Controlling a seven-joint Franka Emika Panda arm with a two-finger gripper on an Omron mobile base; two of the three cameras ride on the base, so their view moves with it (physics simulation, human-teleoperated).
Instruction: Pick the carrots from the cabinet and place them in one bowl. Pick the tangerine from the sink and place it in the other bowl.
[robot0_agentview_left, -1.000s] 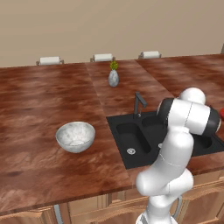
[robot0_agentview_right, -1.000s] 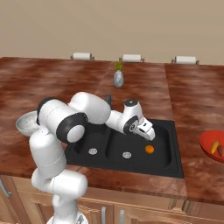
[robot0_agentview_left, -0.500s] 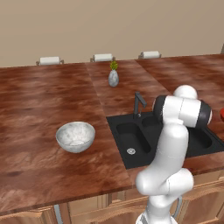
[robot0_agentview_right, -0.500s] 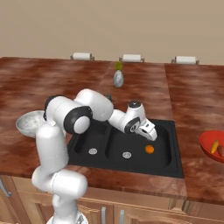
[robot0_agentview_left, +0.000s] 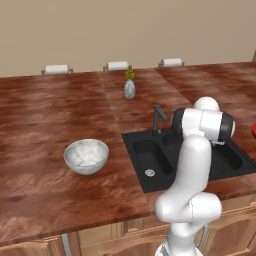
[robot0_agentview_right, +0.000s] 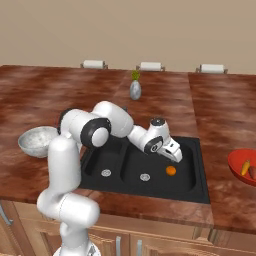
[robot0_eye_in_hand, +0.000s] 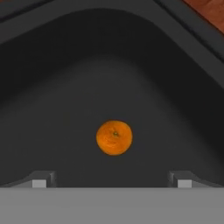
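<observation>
My claw (robot0_agentview_right: 174, 157) hangs spread wide above the small round orange tangerine (robot0_eye_in_hand: 114, 138), which sits on the floor of the black double-basin sink (robot0_agentview_right: 192, 176) (right basin). Closing off-centre could send it rolling away.

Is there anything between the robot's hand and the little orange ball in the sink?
No. In the hand view, only bare black sink floor lies between the open hand and the tangerine.
</observation>
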